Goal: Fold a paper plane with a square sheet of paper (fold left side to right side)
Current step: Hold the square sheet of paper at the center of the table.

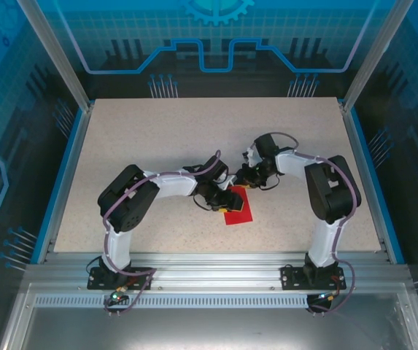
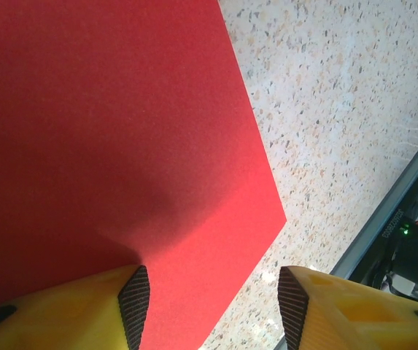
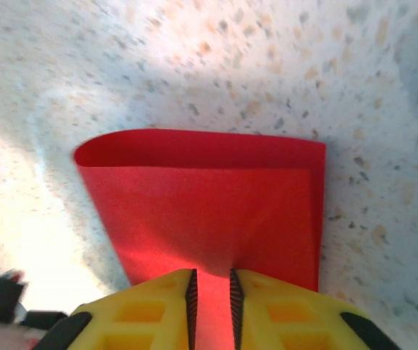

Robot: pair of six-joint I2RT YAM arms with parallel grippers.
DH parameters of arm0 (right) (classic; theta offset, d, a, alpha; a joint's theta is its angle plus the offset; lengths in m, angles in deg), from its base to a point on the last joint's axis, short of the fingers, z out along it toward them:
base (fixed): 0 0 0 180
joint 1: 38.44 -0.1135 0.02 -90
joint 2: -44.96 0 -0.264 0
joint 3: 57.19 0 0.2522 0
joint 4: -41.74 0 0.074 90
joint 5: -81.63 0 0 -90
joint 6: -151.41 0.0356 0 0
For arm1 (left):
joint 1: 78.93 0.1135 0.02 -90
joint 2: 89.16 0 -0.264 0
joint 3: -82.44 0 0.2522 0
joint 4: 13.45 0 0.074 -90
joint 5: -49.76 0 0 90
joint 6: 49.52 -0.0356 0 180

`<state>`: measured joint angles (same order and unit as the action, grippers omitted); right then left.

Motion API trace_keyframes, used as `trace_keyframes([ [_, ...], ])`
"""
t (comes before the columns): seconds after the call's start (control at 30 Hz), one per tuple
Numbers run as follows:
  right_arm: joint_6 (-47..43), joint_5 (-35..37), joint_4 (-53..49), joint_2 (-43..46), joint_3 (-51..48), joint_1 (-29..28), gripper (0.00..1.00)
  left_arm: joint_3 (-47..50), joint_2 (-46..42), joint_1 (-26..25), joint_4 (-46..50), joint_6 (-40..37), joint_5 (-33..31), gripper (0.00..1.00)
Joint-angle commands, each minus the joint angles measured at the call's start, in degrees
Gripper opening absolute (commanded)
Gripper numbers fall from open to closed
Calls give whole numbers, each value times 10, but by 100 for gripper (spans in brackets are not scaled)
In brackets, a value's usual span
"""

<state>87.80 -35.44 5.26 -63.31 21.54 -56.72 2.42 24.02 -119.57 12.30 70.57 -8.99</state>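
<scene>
While reaching over square sheet of paper (image 1: 239, 213) on speckled table (image 1: 157, 138), far off edges, holding left gripper (image 2: 212, 292) wide, right gripper (image 3: 211, 292) barely parted.

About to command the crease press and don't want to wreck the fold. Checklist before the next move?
1. Left claw open, clamping nothing: ok. One finger is over the red sheet, the other over the table.
2. Right claw grip on the sheet: cannot tell. Its fingers are narrowly apart, with red paper showing between them.
3. Sheet folded over onto itself: ok.
4. Fold pressed flat: not ok. The far edge bulges in a rounded loop.
5. Layer edges lined up: cannot tell.
</scene>
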Motion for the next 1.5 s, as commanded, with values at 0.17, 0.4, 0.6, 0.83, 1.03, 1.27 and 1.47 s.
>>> trace_keyframes([
  [0.17,-39,19,-90,127,-5,38,26,23,16,-3,9,5,-26,55],
  [0.4,-31,-8,-114,230,-139,34,8,18,13,-4,16,5,-32,55],
  [0.6,4,-32,-59,230,-225,-3,6,15,12,-5,22,5,-35,55],
  [0.83,21,-25,-16,190,-232,-16,5,11,10,-5,20,8,-37,55],
  [1.03,15,-23,-14,154,-219,-25,5,6,10,-6,24,6,-37,55],
  [1.27,0,39,-56,124,-215,-26,4,-8,-5,-2,32,3,-35,56],
  [1.47,-6,83,-75,115,-212,-25,3,-33,-28,14,39,-6,-30,57],
])
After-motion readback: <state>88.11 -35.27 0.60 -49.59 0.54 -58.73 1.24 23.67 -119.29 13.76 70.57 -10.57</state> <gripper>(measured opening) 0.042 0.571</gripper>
